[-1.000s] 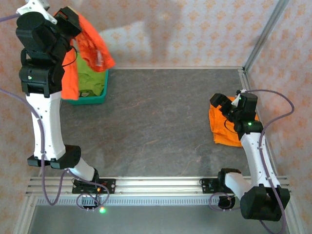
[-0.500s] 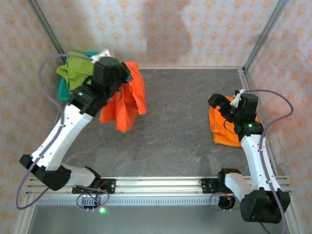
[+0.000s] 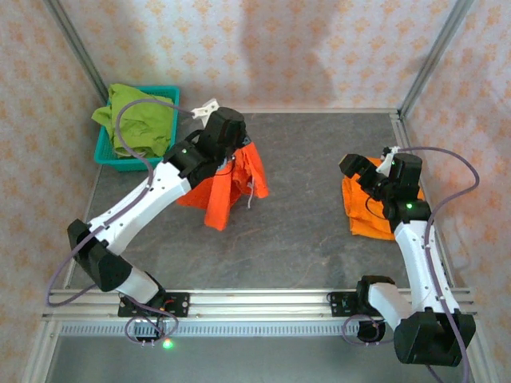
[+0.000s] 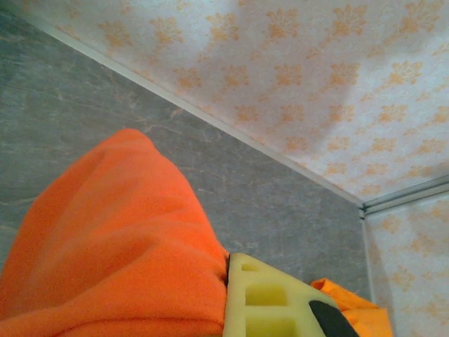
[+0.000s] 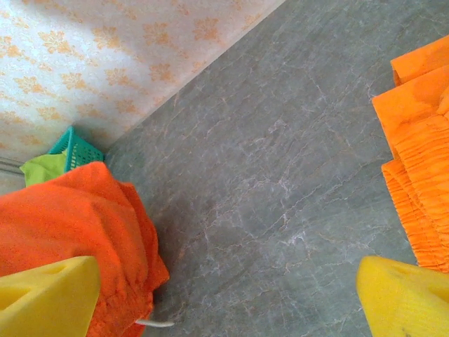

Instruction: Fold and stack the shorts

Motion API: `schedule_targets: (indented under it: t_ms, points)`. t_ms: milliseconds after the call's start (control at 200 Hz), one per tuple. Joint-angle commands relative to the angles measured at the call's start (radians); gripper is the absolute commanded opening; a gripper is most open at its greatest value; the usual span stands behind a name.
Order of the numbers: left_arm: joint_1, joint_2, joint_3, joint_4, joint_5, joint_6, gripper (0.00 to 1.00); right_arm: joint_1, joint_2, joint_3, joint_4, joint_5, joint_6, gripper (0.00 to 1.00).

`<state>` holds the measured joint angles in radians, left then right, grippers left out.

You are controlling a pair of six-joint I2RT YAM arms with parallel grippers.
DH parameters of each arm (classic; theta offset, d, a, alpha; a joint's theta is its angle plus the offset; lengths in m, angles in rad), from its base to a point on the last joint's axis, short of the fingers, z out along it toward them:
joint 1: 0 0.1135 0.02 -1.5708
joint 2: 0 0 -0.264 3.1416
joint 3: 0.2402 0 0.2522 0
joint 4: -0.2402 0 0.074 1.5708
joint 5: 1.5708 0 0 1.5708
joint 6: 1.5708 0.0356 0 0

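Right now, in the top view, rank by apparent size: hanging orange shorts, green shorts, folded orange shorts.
1. Hanging orange shorts and green shorts: too alike to rank.
2. Folded orange shorts: smallest, partly hidden.

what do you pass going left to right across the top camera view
teal basket with green shorts in it → loose orange shorts → folded orange shorts
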<state>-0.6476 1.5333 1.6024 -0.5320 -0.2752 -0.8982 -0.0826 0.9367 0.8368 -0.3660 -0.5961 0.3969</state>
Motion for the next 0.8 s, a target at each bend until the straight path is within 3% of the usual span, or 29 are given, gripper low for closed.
schedule_targets:
  t_ms: [0,230,360,440,570,795]
  points:
    - [-0.015,0.0,0.033,0.076,0.007,-0.052,0.0,0.006,-0.033,-0.014,0.025,-0.004,0.006,0.94]
    - [-0.045,-0.01,-0.221,0.206,0.067,-0.125,0.0,0.009,-0.033,-0.032,0.029,-0.011,0.007,0.93]
    - [-0.072,0.001,-0.372,0.237,0.098,-0.125,0.11,0.021,-0.03,-0.052,0.034,-0.013,0.009,0.92]
    - [-0.075,-0.009,-0.449,0.27,0.124,-0.124,0.24,0.037,-0.03,-0.072,0.045,-0.013,0.016,0.92]
    - [-0.075,-0.078,-0.488,0.27,0.119,-0.064,0.55,0.118,-0.022,-0.092,0.05,0.033,0.01,0.91]
    - [-0.027,-0.277,-0.504,0.174,0.035,0.021,0.87,0.421,0.052,-0.081,0.025,0.239,-0.041,0.92]
